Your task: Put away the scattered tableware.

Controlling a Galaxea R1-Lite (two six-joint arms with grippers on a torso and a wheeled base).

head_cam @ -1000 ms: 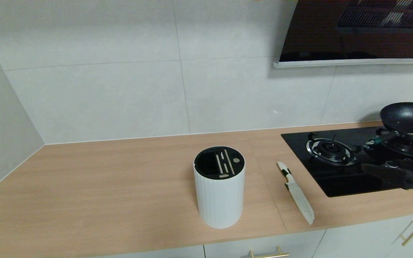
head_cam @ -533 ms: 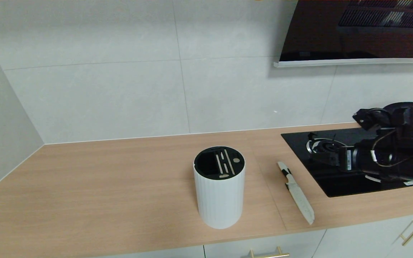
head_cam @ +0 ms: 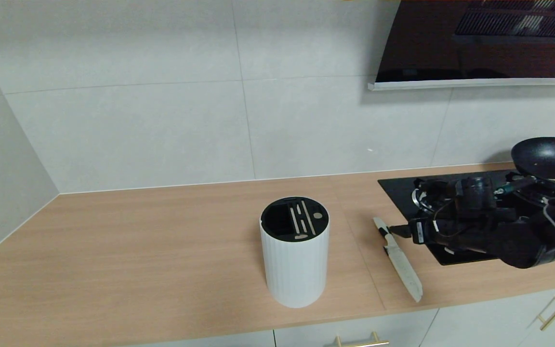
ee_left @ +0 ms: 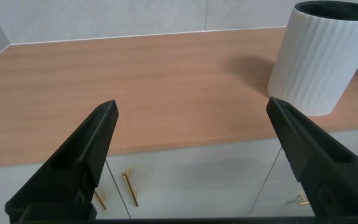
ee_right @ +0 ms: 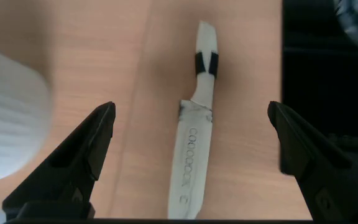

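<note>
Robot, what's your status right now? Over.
Right gripper open over knife. Left gripper open, short of counter. Knife flat on counter, not gripped. Holder to its left, hob to its right.

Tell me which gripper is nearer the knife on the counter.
Right. The right gripper, open, is right beside the knife near its handle; the left gripper, open, sits before the counter's front edge, on the white holder's other side.

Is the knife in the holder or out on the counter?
Out. The knife lies flat on the counter, apart from the white holder.
</note>
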